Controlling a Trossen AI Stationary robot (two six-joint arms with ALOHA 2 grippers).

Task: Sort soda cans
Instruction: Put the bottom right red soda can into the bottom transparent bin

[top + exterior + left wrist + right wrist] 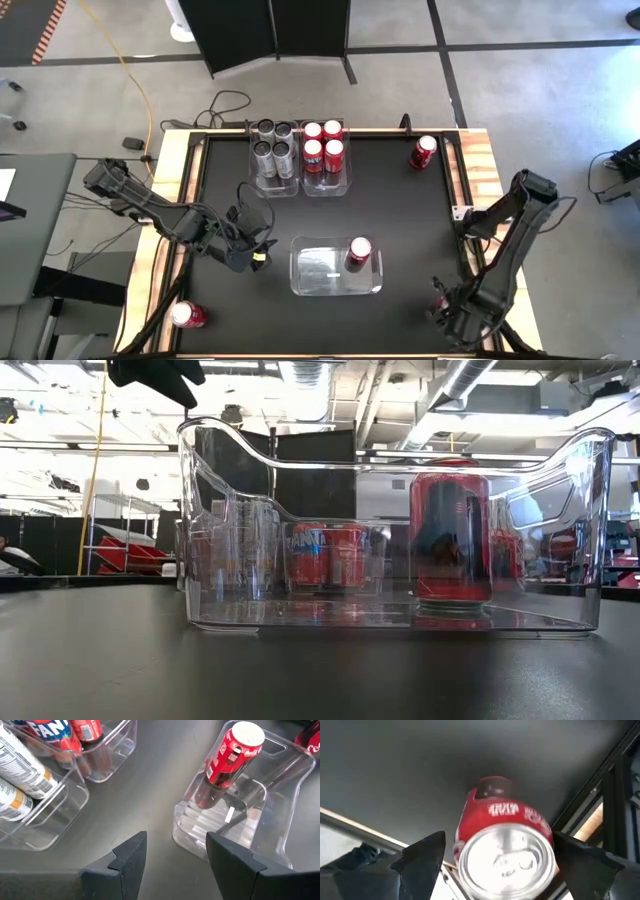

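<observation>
**Can sort: stock and claw positions**

High view. I logged four silver-grey cans (273, 146) in the left far bin (274, 186) and four red cans (323, 146) in the bin beside it (328, 187). One red can (359, 253) stood in the near bin (330, 290), at its right end. A loose red can (424, 152) stood at the far right corner of the table (400, 220); another loose can (187, 316) sat at the near left corner. The left gripper (253, 252) hung just left of the near bin, apart from every can. The right gripper (447, 317) sat at the near right edge.

Low view. The near bin (250, 550) filled the frame, its red can (450, 540) upright inside on the right.

Left wrist view. The left gripper (175, 865) was released, fingers spread and empty, the bin's can (232, 754) well ahead of them.

Right wrist view. The right gripper (495, 870) had a red can (505, 850) between its spread fingers; whether it was clenched on it, I could not tell.
</observation>
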